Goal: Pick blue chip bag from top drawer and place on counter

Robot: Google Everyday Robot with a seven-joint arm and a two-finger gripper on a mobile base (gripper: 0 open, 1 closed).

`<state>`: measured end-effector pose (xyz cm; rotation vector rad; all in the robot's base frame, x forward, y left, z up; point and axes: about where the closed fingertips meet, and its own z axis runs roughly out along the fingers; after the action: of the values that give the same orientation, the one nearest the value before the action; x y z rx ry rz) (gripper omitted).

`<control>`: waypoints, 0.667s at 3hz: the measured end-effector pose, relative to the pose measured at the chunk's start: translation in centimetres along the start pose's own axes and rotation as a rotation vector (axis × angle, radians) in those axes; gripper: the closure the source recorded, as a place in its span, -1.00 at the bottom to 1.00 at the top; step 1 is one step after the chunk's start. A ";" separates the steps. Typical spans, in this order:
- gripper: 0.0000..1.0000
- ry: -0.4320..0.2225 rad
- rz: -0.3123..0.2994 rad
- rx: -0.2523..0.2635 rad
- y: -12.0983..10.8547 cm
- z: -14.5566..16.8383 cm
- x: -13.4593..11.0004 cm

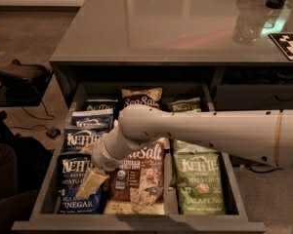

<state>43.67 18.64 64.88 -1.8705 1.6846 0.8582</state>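
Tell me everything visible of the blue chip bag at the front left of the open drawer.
The blue chip bag is dark blue and glossy, with a white Kettle logo and "VINEGAR" near its bottom edge. It lies flat, face up, in the front left corner of the drawer, beside a brown Sea Salt bag and in front of a second blue bag. The tool is over its middle, hiding part of the print.

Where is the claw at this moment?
In the camera view, the claw is at the front left of the open top drawer, over the blue Kettle vinegar chip bag, just left of the brown Sea Salt bag.
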 end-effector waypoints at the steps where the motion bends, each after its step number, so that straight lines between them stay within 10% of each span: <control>1: -0.16 -0.011 0.006 0.000 0.0 0.2 0.3; 2: 0.30 -0.016 0.010 -0.001 0.0 0.3 0.4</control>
<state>43.67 18.56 64.34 -1.8528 1.6855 0.8761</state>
